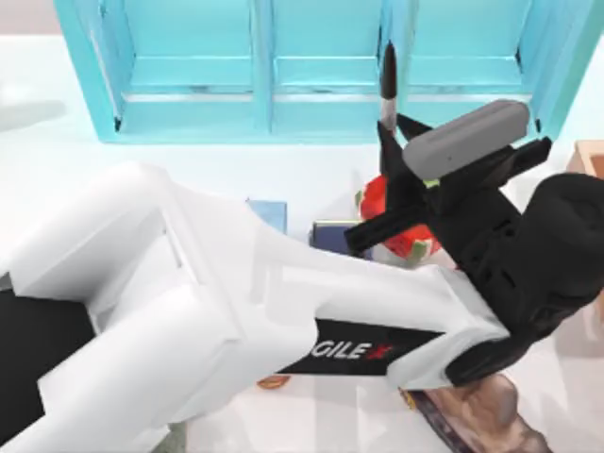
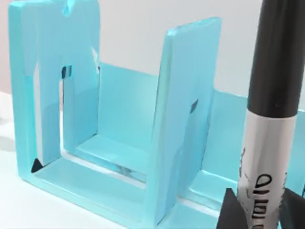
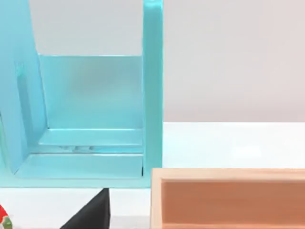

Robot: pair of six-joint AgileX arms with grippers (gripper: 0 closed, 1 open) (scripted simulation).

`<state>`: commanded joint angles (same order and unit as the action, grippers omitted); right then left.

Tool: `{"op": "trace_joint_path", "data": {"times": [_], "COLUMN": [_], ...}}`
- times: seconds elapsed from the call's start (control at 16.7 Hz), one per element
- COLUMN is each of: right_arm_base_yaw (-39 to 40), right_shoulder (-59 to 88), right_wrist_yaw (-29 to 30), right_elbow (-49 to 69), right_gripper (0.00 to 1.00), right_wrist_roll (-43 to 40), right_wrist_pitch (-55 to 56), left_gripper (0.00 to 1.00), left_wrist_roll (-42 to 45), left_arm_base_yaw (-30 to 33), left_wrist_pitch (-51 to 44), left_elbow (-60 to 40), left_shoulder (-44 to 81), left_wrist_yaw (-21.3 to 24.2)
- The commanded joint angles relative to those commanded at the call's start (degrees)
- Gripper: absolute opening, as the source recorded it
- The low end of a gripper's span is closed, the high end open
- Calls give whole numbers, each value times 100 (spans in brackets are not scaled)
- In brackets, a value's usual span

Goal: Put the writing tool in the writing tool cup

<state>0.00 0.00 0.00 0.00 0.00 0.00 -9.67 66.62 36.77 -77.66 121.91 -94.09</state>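
From the top view, my left arm reaches across the white worktop (image 1: 57, 160) toward the far side. Its left claw (image 1: 389, 142) is clamped on the thin black marker pen with a white-grey label band (image 1: 387, 90). The pen stands almost straight up, with its black end pointing at the tall light-blue plastic rack with open bins (image 1: 274, 66). A round red thing with green bits (image 1: 377, 203) sits under the arm. I think it may be a toy fruit, but the arm hides most of it.

From the left wrist view, the pen (image 2: 271, 119) is close up, and the dark fingertips (image 2: 231, 210) squeeze it low on its label band. The blue rack (image 2: 114, 124) is just behind it, with walls between its bins.

From the right wrist view, I see one end of the blue rack (image 3: 152, 86) and a plain light-brown wooden box (image 3: 228, 195) just beside it. I cannot tell if my right claw is open or closed.

I see no round cup, so I guess the small dark-blue square cup beside the red thing is where the pen goes. To do this well, I should keep the pen upright, line it up over the dark-blue cup, stay off the walls, go down slowly, and only then let go.
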Motion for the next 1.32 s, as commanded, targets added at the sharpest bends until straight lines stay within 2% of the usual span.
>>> {"op": "trace_joint_path", "data": {"times": [0.36,1.14,1.32], "right_arm_base_yaw": [0,0,0], "right_shoulder": [0,0,0], "right_wrist_yaw": [0,0,0], "right_elbow": [0,0,0], "right_gripper": [100,100,100], "right_wrist_roll": [0,0,0], "right_wrist_pitch": [0,0,0], "left_gripper": [0,98,100], "left_wrist_roll": [-14,-14,-14], "left_arm_base_yaw": [18,18,18], "left_wrist_pitch": [-211,-211,-211], "left_elbow": [190,190,190], "left_shoulder": [-177,-177,-177], "left_wrist_yaw": [-103,-103,-103]}}
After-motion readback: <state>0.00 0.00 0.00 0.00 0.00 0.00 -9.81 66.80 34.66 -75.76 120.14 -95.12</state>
